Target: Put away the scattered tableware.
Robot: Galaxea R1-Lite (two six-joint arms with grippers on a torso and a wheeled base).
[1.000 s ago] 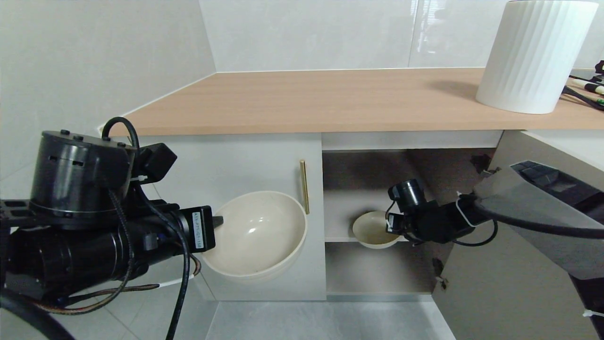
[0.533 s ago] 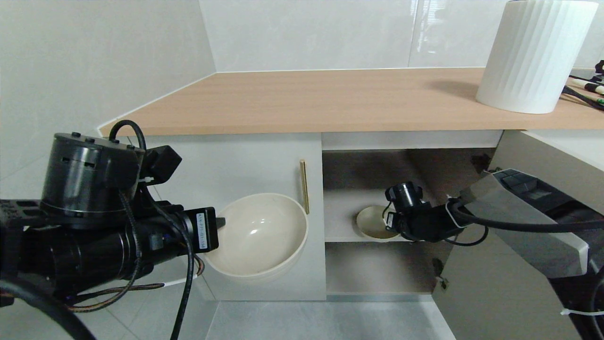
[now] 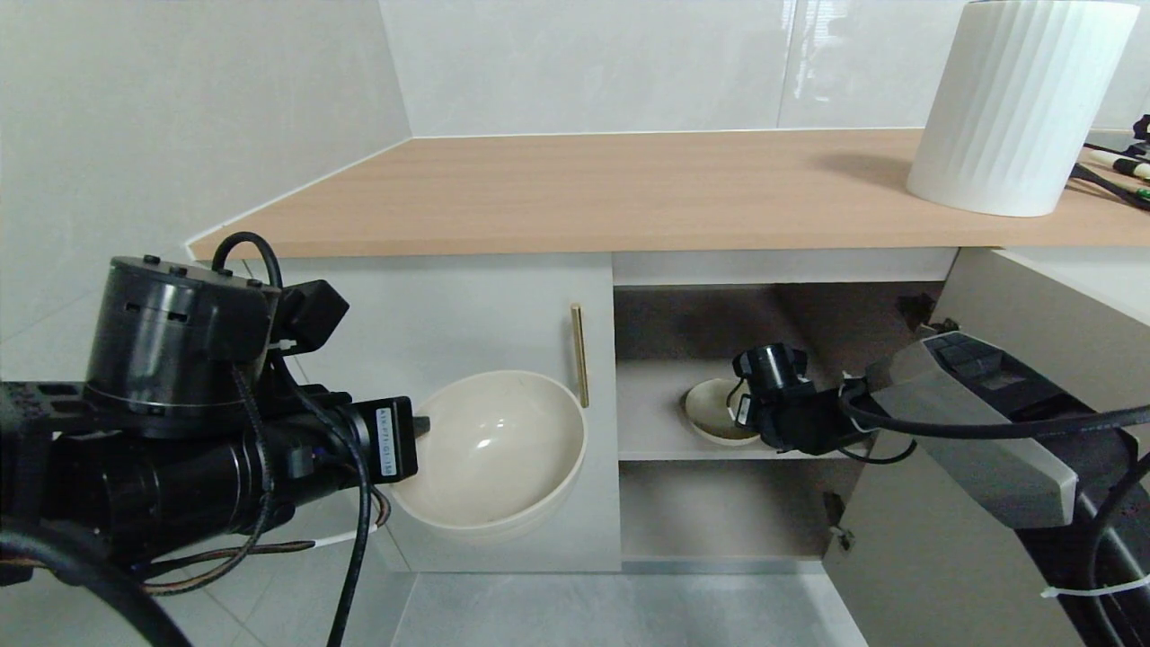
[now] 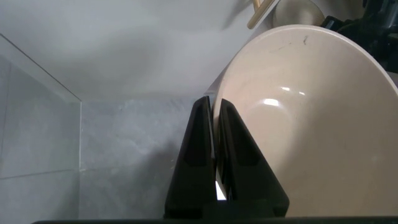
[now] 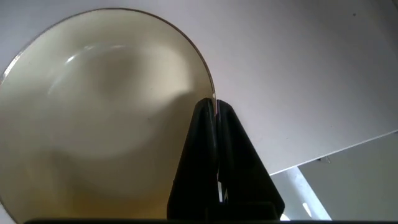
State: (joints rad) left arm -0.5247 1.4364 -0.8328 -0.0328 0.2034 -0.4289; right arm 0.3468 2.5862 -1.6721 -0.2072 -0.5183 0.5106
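My left gripper [image 3: 419, 422] [image 4: 216, 109] is shut on the rim of a large cream bowl [image 3: 491, 454] [image 4: 311, 124], held tilted in front of the closed left cabinet door [image 3: 467, 314]. Inside the open right side of the cabinet, my right gripper [image 3: 741, 418] [image 5: 214, 109] is shut on the rim of a small cream bowl [image 3: 714, 412] [image 5: 99, 112]. That bowl is over the middle shelf [image 3: 656, 418] [image 5: 298, 74]; whether it touches the shelf I cannot tell.
A gold handle [image 3: 579, 355] runs down the closed door beside the large bowl. The open right door [image 3: 1033, 296] stands at the right, behind my right arm. On the wooden counter [image 3: 584, 193] stands a tall white ribbed container [image 3: 1020, 103], with cables at the far right.
My right gripper has carried the small bowl deeper into the cabinet. My left arm shifted slightly lower with the large bowl.
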